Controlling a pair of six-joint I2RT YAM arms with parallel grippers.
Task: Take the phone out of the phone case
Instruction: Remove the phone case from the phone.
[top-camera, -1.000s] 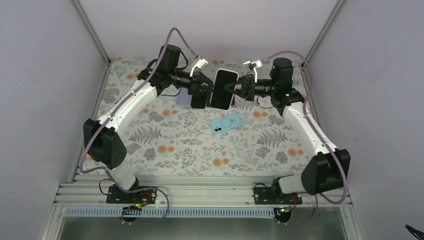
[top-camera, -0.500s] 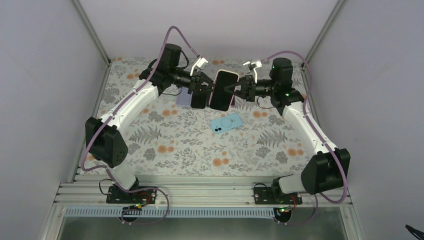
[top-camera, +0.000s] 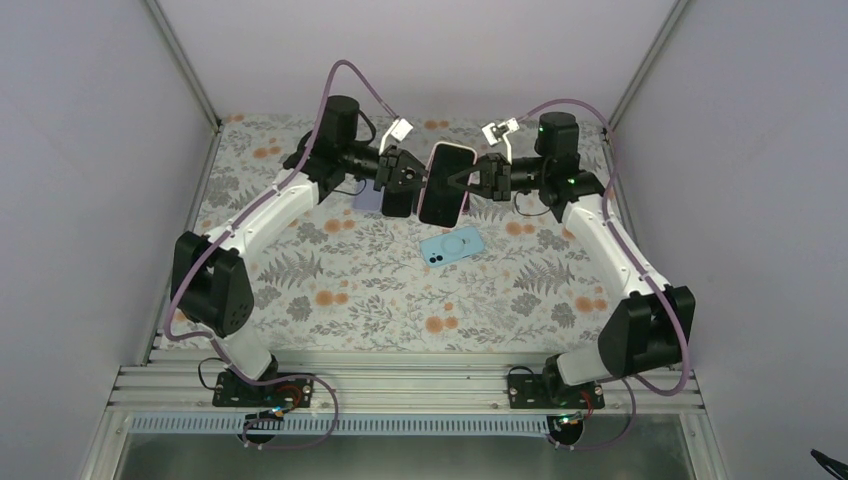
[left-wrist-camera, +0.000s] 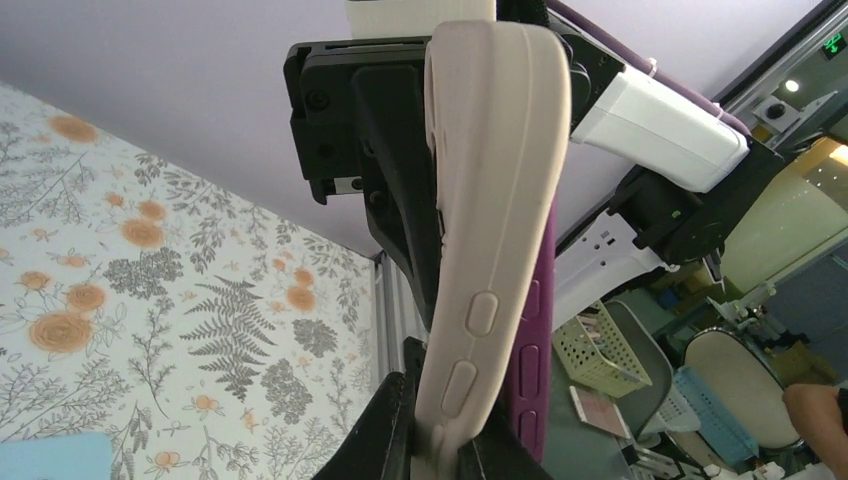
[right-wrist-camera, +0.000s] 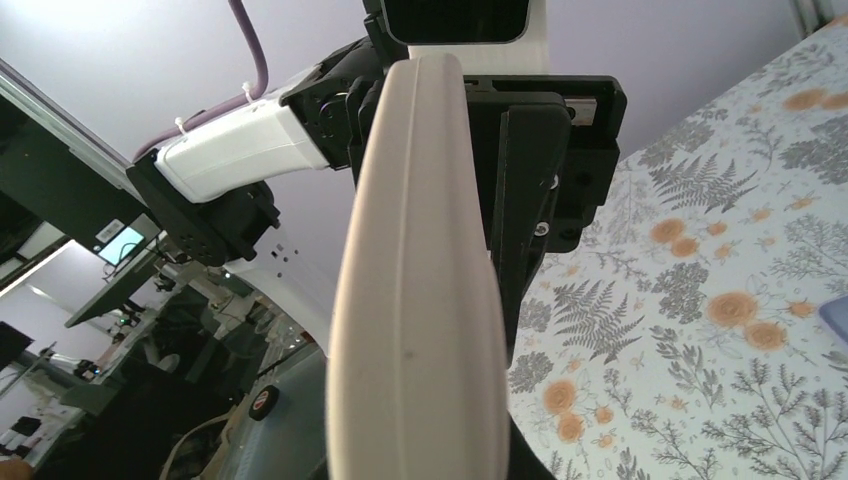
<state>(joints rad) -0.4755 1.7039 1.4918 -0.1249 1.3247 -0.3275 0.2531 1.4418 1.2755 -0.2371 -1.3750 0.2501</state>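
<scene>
A phone in a beige-pink case (top-camera: 445, 182) is held upright in the air over the far middle of the table, between both grippers. My left gripper (top-camera: 416, 181) is shut on the case's left edge. In the left wrist view my fingertips (left-wrist-camera: 395, 435) pinch the beige case (left-wrist-camera: 490, 220), and the purple phone (left-wrist-camera: 530, 370) shows beside it, parted from that edge. My right gripper (top-camera: 470, 179) is shut on the right edge. In the right wrist view the case (right-wrist-camera: 420, 300) fills the middle and hides my fingers.
A light blue phone case (top-camera: 452, 244) lies flat on the floral tablecloth (top-camera: 330, 290) just in front of the held phone. A lavender flat object (top-camera: 366, 197) lies under the left wrist. Grey walls close in the table on three sides.
Both wrists have turned slightly while keeping hold of the cased phone. The phone has stayed in about the same place and pose.
</scene>
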